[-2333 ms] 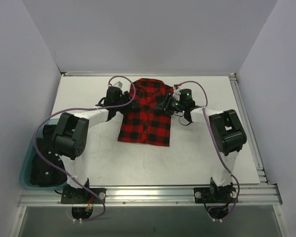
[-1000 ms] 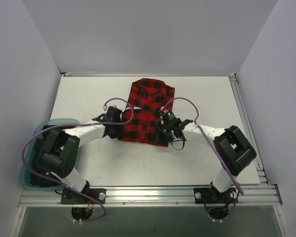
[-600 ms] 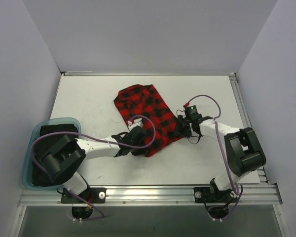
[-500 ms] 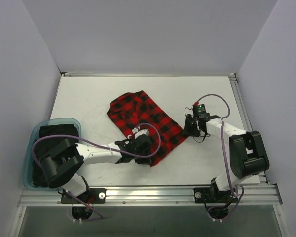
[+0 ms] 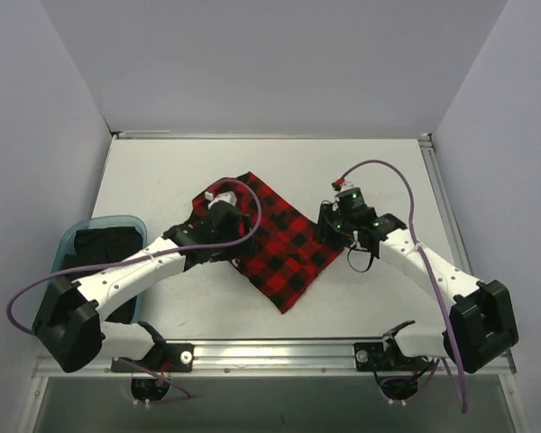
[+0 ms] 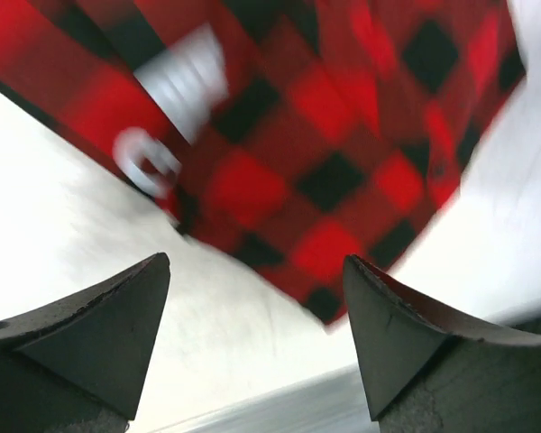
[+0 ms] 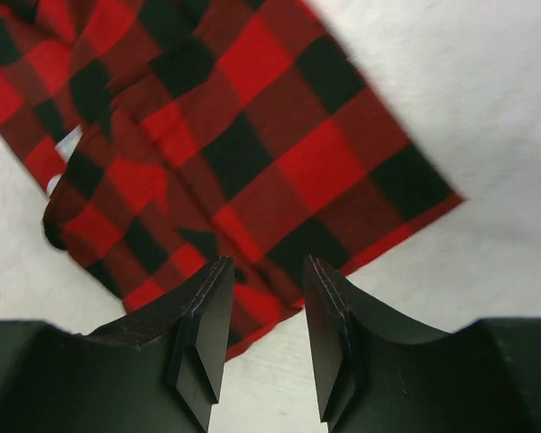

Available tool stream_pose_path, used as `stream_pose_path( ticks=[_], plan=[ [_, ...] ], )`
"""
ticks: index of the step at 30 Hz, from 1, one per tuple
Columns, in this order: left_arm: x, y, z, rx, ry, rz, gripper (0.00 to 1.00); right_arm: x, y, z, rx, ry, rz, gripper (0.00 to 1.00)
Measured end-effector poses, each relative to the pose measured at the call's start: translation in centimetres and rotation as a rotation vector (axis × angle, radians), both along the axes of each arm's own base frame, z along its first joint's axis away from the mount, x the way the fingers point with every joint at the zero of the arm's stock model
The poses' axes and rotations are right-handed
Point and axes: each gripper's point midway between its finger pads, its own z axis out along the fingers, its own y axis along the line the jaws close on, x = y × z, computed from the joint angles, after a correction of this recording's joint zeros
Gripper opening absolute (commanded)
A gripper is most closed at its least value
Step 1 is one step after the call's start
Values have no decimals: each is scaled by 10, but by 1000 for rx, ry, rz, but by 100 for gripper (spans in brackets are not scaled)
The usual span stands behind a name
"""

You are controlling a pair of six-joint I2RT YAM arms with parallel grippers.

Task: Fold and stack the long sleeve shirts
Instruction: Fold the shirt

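Note:
One red-and-black check shirt lies folded on the white table, turned like a diamond with one corner toward the near edge. My left gripper is over its left corner, open and empty. In the left wrist view the shirt fills the top, with blurred white lettering. My right gripper is at the shirt's right corner. In the right wrist view its jaws stand a little apart with nothing between them, above the shirt's edge.
A teal bin with dark clothes in it stands at the table's left edge, beside the left arm. Aluminium rails run along the near edge and the right side. Grey walls enclose the table.
The shirt slid toward the near edge and turned from square-on to a diamond. My left gripper moved from the shirt's near corner to its left corner. My right gripper moved slightly left.

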Motion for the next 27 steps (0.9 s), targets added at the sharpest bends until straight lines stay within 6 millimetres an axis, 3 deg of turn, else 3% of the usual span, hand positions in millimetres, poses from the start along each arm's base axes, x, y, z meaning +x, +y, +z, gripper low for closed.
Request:
stream_pose_path(
  ticks=[5, 8, 11, 16, 22, 27],
  plan=[
    [69, 40, 12, 36, -45, 143, 78, -29, 46, -8, 36, 43, 102, 37],
    [93, 46, -6, 68, -15, 168, 75, -38, 61, -24, 30, 87, 124, 37],
    [107, 50, -38, 96, 47, 185, 72, -44, 66, -49, 1, 143, 135, 36],
    [108, 63, -87, 142, 142, 241, 68, -49, 55, -85, -71, 216, 116, 36],
    [107, 53, -85, 12, 93, 319, 66, -27, 31, -91, -85, 201, 69, 35],
    [75, 13, -81, -72, 74, 254, 66, 0, -13, -90, -121, 174, 10, 36]
  ],
)
